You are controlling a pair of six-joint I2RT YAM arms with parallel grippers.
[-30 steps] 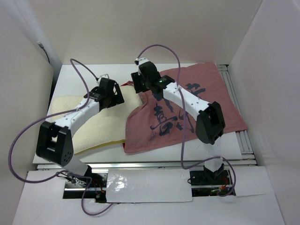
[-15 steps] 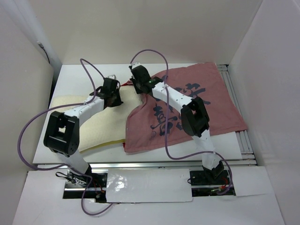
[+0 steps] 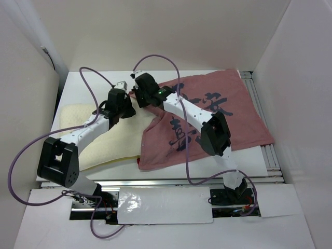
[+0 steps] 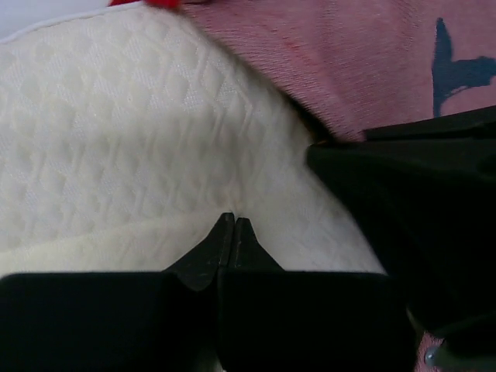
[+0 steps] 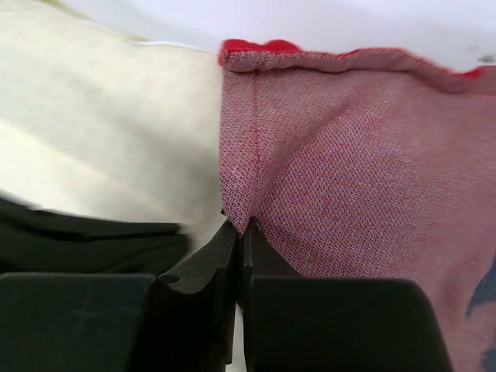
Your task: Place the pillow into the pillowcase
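The pillow lay on the left half of the white table, its long side running from the left wall toward the centre. The pillowcase lay flat on the right half, dull pink face with dark calligraphy upward, and its left edge rested against and partly over the right end of the pillow. Both arms reached to the far centre of the table, where the two items met. The left gripper was clenched, fingertips touching each other and pressed into the quilted cream surface; whether any fabric was caught between them could not be told. The right gripper was clenched on the left edge of the pillowcase, just near of its red hem, with the cloth puckering into the fingertips.
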